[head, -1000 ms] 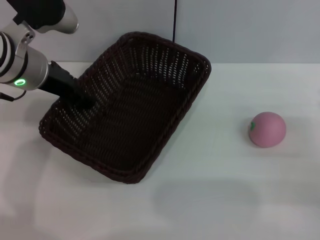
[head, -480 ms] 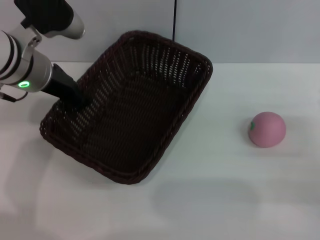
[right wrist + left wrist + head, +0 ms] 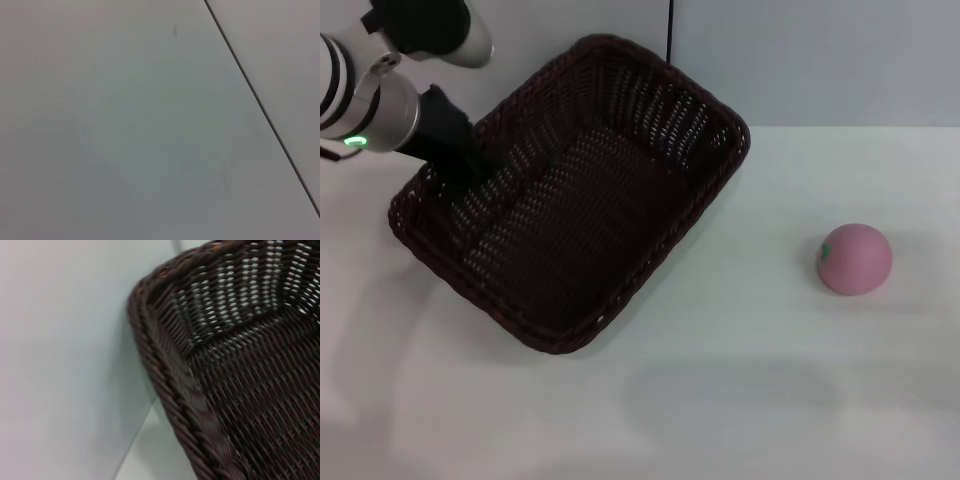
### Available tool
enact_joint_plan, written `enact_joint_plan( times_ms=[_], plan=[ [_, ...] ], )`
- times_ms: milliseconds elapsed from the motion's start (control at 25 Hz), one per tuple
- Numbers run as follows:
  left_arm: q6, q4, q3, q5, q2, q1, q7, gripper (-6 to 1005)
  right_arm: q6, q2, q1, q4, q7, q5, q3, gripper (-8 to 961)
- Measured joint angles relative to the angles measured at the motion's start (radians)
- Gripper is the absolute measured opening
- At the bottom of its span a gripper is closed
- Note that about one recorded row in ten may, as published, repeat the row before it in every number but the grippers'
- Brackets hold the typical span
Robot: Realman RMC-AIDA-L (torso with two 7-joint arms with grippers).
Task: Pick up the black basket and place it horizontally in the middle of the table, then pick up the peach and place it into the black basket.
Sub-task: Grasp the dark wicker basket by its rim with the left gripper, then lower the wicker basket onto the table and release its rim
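The black basket (image 3: 582, 205) is at the left of the white table (image 3: 770, 400), lying at a slant with its long side running from near left to far right. My left gripper (image 3: 468, 168) is at the basket's left rim, shut on it, and holds the basket raised off the table. The left wrist view shows the braided rim (image 3: 197, 405) and the woven inside close up. The peach (image 3: 855, 259) sits alone on the table at the right, well apart from the basket. My right gripper is out of view.
A thin dark seam (image 3: 670, 30) runs down the grey wall behind the basket. Bare white tabletop lies between the basket and the peach and along the front. The right wrist view shows only a plain grey surface with a dark line (image 3: 260, 105).
My left gripper has moved up and back with the basket's left rim in it. The basket has risen and shifted slightly left and away. The peach has not moved.
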Motion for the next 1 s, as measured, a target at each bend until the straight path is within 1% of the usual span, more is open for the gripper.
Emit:
enact_joint_plan(
  times_ms=[160, 280, 320, 360, 400, 520, 560, 600, 680, 760, 840, 880, 1000],
  plan=[
    [0.026, 0.011, 0.005, -0.002, 0.0, -0.012, 0.231, 283, -0.007, 0.0, 0.0, -0.006, 0.0, 0.0, 0.0, 616],
    [0.03, 0.011, 0.01, -0.004, -0.001, -0.013, 0.278, 283, -0.01, 0.0, 0.0, -0.012, 0.001, 0.0, 0.0, 615],
    [0.033, 0.011, 0.019, -0.008, -0.003, -0.015, 0.349, 283, -0.01, 0.0, 0.0, -0.012, 0.001, 0.0, 0.0, 615],
    [0.033, 0.011, 0.019, -0.008, -0.003, -0.015, 0.349, 283, -0.01, 0.0, 0.0, -0.012, 0.002, 0.0, 0.0, 615],
    [0.024, 0.02, 0.028, -0.028, -0.004, -0.022, 0.437, 283, -0.01, 0.0, 0.0, -0.014, 0.002, 0.0, 0.0, 615],
    [0.026, 0.031, 0.028, -0.045, -0.004, -0.024, 0.453, 282, -0.011, -0.001, 0.0, -0.024, 0.003, -0.003, 0.0, 615],
    [0.031, 0.043, 0.028, -0.068, -0.004, -0.024, 0.475, 282, -0.011, -0.001, 0.001, -0.027, 0.003, -0.003, 0.0, 615],
    [0.068, 0.075, 0.031, -0.142, -0.003, -0.016, 0.589, 282, -0.011, -0.001, 0.001, -0.028, 0.003, -0.004, 0.0, 615],
    [0.082, 0.076, 0.041, -0.168, -0.003, -0.012, 0.633, 282, -0.011, -0.001, 0.003, -0.029, 0.003, -0.005, 0.0, 615],
    [0.08, 0.07, 0.074, -0.185, -0.004, 0.0, 0.678, 282, -0.011, -0.001, 0.003, -0.029, 0.003, -0.006, 0.0, 615],
    [0.059, 0.066, 0.112, -0.19, -0.004, 0.014, 0.698, 282, -0.01, -0.001, 0.003, -0.029, 0.003, -0.006, 0.0, 615],
    [0.022, 0.065, 0.147, -0.191, -0.004, 0.026, 0.702, 282, -0.006, -0.002, 0.003, -0.029, 0.003, -0.006, 0.0, 615],
    [-0.015, 0.065, 0.173, -0.191, -0.005, 0.035, 0.704, 282, -0.003, -0.002, 0.003, -0.03, 0.003, -0.006, 0.0, 614]
  ],
)
